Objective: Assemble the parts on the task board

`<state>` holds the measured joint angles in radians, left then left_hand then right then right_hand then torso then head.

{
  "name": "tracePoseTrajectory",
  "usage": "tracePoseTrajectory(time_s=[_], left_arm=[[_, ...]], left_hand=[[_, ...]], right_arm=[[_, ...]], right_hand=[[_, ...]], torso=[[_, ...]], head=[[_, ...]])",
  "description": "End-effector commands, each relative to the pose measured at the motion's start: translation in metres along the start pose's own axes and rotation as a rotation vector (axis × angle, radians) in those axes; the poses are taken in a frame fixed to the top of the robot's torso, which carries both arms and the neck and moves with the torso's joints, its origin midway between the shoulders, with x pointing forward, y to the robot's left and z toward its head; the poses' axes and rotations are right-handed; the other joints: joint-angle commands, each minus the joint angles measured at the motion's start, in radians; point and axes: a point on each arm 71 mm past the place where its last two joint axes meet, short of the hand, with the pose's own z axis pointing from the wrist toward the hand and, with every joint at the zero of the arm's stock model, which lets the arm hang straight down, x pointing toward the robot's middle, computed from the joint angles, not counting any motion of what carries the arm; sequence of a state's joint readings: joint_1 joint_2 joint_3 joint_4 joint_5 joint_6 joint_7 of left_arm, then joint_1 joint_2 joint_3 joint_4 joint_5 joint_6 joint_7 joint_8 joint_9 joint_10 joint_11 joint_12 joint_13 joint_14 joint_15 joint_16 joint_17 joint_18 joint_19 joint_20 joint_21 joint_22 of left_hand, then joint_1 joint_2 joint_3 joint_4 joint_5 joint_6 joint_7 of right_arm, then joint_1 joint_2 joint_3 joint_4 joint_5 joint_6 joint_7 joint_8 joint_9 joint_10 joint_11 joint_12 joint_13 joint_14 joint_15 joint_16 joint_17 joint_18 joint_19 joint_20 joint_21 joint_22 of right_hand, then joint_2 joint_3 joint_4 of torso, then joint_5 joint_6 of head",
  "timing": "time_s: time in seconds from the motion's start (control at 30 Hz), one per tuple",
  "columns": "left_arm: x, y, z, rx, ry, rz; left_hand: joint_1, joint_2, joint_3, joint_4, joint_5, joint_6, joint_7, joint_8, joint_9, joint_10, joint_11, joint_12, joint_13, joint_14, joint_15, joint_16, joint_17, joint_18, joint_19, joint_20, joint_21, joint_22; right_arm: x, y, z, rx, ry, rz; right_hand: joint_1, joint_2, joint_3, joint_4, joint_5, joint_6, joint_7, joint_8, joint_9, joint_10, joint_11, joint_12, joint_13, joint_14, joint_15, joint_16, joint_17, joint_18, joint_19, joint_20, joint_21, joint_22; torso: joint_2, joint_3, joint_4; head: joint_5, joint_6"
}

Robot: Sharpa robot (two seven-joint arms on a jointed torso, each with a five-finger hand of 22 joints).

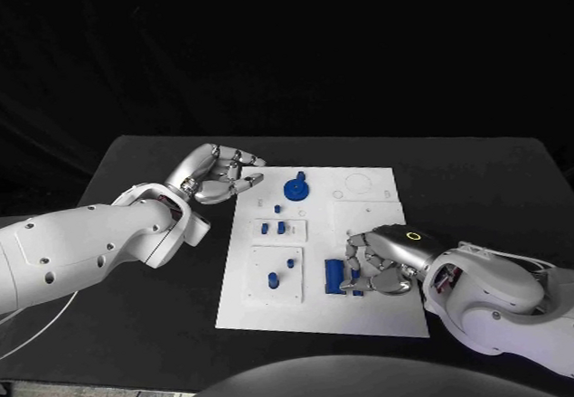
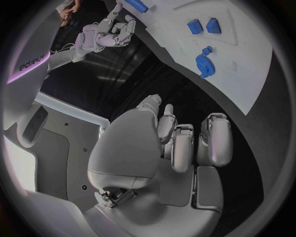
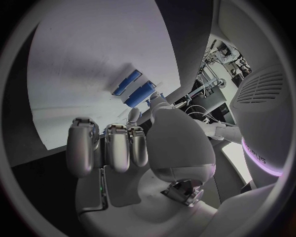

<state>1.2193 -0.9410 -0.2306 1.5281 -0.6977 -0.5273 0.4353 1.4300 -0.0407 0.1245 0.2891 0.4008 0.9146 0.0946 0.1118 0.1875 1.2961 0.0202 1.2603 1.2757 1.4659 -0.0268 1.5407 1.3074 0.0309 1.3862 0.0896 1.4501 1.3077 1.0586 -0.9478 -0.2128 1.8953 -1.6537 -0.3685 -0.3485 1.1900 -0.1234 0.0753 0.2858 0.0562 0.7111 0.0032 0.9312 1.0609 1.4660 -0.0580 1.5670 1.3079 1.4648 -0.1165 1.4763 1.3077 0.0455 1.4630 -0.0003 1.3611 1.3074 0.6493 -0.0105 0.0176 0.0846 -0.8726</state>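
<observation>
**Right hand above the blue bars, pick-up under way**

The right hand [image 1: 379, 258] hovers well above the near right part of the board [image 1: 373, 315], fingers curled down above the upright blue bar [image 1: 333, 275]. A second blue piece [image 1: 358, 291] peeks out under the fingers. The fingers have not closed on a bar, but whether they touch one, I cannot tell; in the right wrist view two bars [image 3: 134, 88] lie beyond the fingertips.

The left hand [image 1: 218, 175] hovers at the board's far left corner with fingers curled in and nothing in them, just beside the gear [image 1: 296, 190].

Other parts lie untouched: two small blocks [image 1: 273, 226] mid-board and small pegs [image 1: 281, 270] on the near left plate.

The step in hand looks like picking a bar. Next it calls for a firm pinch, a clean lift off the board, then lining the bar up with its seat without nudging the neighbouring piece.
</observation>
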Motion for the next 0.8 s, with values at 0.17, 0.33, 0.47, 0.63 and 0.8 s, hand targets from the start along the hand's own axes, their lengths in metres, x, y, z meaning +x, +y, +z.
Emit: tracePoseTrajectory(time_s=[0.17, 0.33, 0.47, 0.63, 0.8], left_arm=[[0.004, 0.002, 0.003, -0.021, 0.041, -0.031], [0.005, 0.003, 0.004, -0.025, 0.048, -0.033], [0.006, 0.004, 0.004, -0.028, 0.053, -0.034], [0.007, 0.005, 0.004, -0.032, 0.056, -0.035], [0.007, 0.006, 0.004, -0.037, 0.059, -0.036]], left_hand=[[0.008, 0.007, -0.006, -0.001, 0.006, 0.000, 0.005, -0.005, 0.002, -0.017, -0.001, -0.020, -0.016, 0.037, 0.009, -0.012, 0.207, 0.015, -0.012, 0.002, -0.010, 0.178], [0.009, 0.008, -0.007, -0.001, 0.007, 0.000, 0.006, -0.006, 0.002, -0.021, -0.001, -0.026, -0.022, 0.033, 0.009, -0.015, 0.204, 0.016, -0.015, 0.003, -0.013, 0.177], [0.010, 0.008, -0.007, -0.001, 0.007, 0.000, 0.006, -0.006, 0.002, -0.023, 0.000, -0.029, -0.024, 0.031, 0.009, -0.016, 0.202, 0.016, -0.016, 0.003, -0.014, 0.176], [0.010, 0.008, -0.007, -0.001, 0.007, 0.000, 0.006, -0.006, 0.002, -0.023, 0.000, -0.029, -0.024, 0.031, 0.009, -0.016, 0.202, 0.016, -0.016, 0.003, -0.014, 0.176], [0.011, 0.008, -0.007, -0.001, 0.007, -0.001, 0.006, -0.007, 0.002, -0.025, 0.000, -0.032, -0.027, 0.029, 0.009, -0.018, 0.200, 0.017, -0.017, 0.003, -0.016, 0.176]], right_arm=[[0.004, -0.002, 0.004, 0.018, 0.020, -0.011], [0.007, -0.003, 0.006, 0.024, 0.031, -0.009], [0.010, -0.003, 0.006, 0.027, 0.044, -0.009], [0.012, -0.004, 0.006, 0.033, 0.047, -0.008], [0.013, -0.005, 0.007, 0.034, 0.046, -0.008]], right_hand=[[0.010, 0.007, 0.009, -0.001, 0.007, -0.007, -0.002, 0.003, 0.005, 0.105, -0.009, 0.004, 0.263, 0.073, -0.005, 0.004, 0.076, 0.002, 0.029, -0.007, -0.001, 0.200], [0.017, 0.011, 0.011, -0.003, 0.007, -0.007, -0.001, 0.003, 0.009, 0.105, -0.009, 0.004, 0.263, 0.073, -0.005, 0.004, 0.076, 0.002, 0.028, -0.007, -0.002, 0.200], [0.022, 0.012, 0.012, -0.006, 0.007, -0.008, -0.001, 0.001, 0.010, 0.105, -0.009, 0.004, 0.263, 0.072, -0.005, 0.003, 0.074, 0.003, 0.028, -0.007, -0.004, 0.200], [0.038, 0.014, 0.014, -0.013, 0.017, -0.011, 0.000, -0.004, 0.014, 0.105, -0.009, 0.004, 0.263, 0.072, -0.005, 0.003, 0.073, 0.003, 0.027, -0.007, -0.005, 0.199], [0.056, 0.018, 0.017, -0.022, 0.047, -0.012, 0.001, -0.009, 0.019, 0.105, -0.007, 0.004, 0.263, 0.072, -0.004, 0.002, 0.073, 0.003, 0.027, -0.007, -0.007, 0.199]], torso=[[-0.001, -0.0006, 0.0000], [-0.001, -0.0008, 0.0008], [-0.002, -0.0005, 0.0009], [-0.001, -0.0005, 0.0007], [-0.001, -0.0006, 0.0007]], head=[[0.001, 0.000], [-0.003, 0.000], [0.001, 0.000], [0.003, 0.000], [0.003, 0.000]])
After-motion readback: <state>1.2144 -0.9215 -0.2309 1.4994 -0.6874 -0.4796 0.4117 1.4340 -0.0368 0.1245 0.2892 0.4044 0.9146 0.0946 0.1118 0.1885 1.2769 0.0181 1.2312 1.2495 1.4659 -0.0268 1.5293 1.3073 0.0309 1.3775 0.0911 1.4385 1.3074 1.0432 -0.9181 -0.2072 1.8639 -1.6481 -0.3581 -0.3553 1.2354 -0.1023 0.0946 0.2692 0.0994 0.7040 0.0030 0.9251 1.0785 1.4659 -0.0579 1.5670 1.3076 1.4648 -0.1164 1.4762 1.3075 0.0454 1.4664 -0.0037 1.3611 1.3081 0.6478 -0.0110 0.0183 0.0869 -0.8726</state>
